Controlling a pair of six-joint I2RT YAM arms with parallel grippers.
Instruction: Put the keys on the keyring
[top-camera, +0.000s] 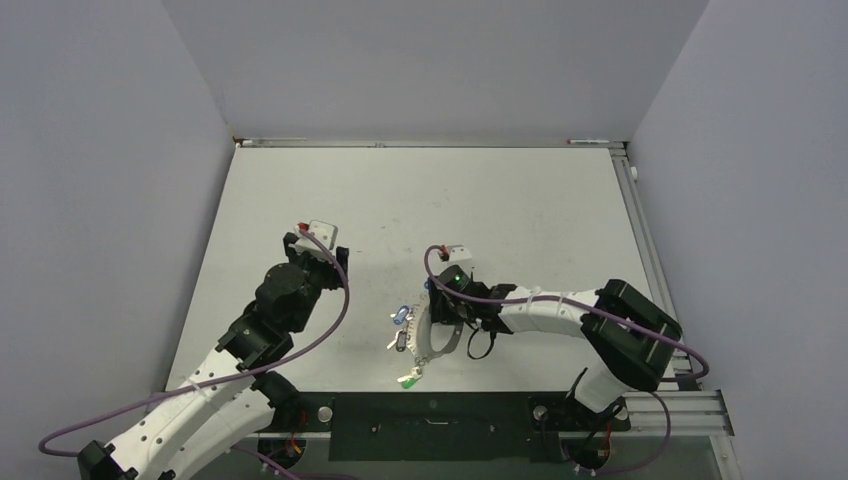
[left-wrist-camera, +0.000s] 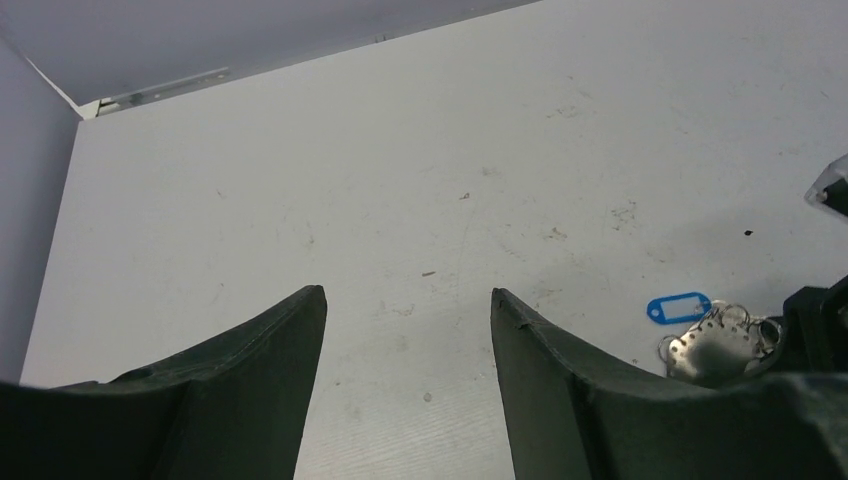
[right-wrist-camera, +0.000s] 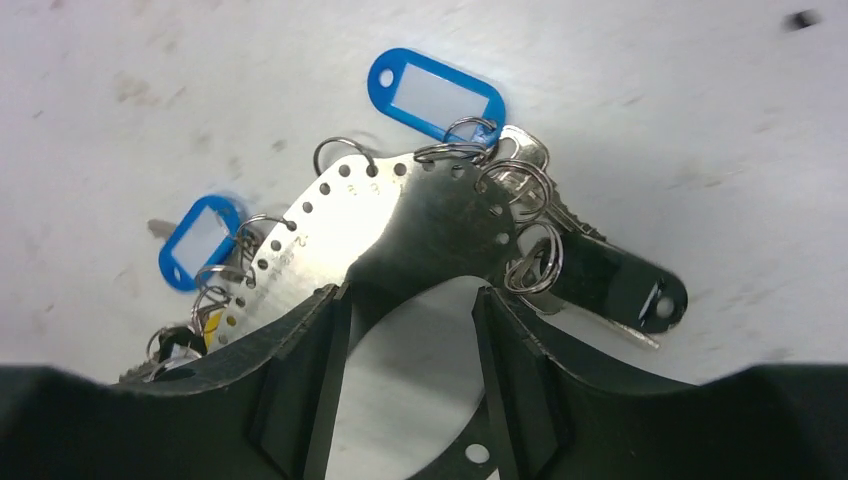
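White table (right-wrist-camera: 700, 120): blue key tag (right-wrist-camera: 435, 95) label blank; keyring (right-wrist-camera: 400, 215) stamped digits illegible.

Far blue oval plastic key tag (right-wrist-camera: 436, 92) and left blue plastic key tag (right-wrist-camera: 200, 242): white label windows. Silver curved metal keyring (right-wrist-camera: 340, 225): dotted row of holes. Right plastic key tag (right-wrist-camera: 610, 280): black.

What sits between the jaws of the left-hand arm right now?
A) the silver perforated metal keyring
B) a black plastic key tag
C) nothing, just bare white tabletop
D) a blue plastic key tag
C: the left arm's jaws stand apart over bare white tabletop; the blue plastic key tag and silver perforated metal keyring lie off to their right.
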